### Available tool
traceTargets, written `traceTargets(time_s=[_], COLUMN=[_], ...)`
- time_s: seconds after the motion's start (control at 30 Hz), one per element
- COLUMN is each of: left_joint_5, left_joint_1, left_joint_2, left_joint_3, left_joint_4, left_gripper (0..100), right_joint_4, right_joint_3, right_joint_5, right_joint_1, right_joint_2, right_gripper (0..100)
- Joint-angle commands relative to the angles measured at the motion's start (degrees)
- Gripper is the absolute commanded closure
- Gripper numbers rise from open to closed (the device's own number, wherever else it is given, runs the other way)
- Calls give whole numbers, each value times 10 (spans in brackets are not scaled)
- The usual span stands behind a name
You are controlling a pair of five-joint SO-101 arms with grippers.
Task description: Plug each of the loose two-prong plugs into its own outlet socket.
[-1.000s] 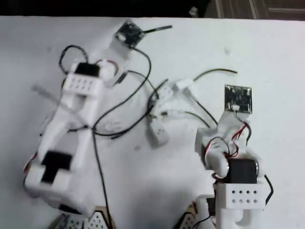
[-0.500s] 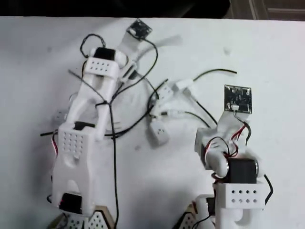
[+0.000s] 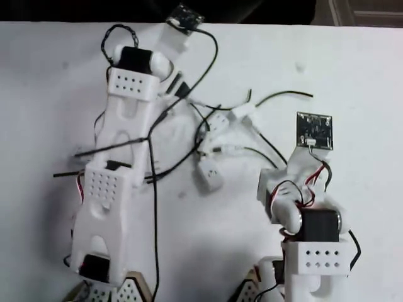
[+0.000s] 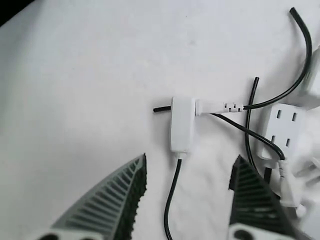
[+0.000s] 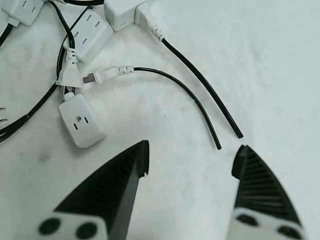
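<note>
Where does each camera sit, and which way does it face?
High view: fixed above the table, looking down on both arms.
Left wrist view: on that wrist, past the open left gripper onto a white plug.
Right wrist view: on that wrist, past the open right gripper onto a socket block.
Shared: high and right wrist views show that socket block.

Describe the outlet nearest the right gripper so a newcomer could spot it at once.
Near the middle of the table lies a tangle of white outlets and black cords. The outlet sits at the tangle's lower end in the high view, ahead of the open right gripper. Of the outlets, it lies closest to that gripper, face up, showing one empty pair of slots.
</note>
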Motion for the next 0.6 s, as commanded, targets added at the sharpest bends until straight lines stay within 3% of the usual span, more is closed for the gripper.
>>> traceTargets(time_s=[0.0, 0.37, 0.57], left_joint_5=[17, 12, -31], left_joint_1=[11, -45, -75], left_joint_2=[-8, -15, -36], left_joint_3=[-85, -91, -40], left_joint_4=[62, 70, 71], left_gripper=[741, 762, 762], right_joint_4=[0, -53, -54], right_joint_3=[-3, 53, 52], right_joint_5=[-7, -7, -7], right_joint_1=[0, -26, -26], right_joint_2=[3, -1, 0], right_gripper=[730, 730, 730])
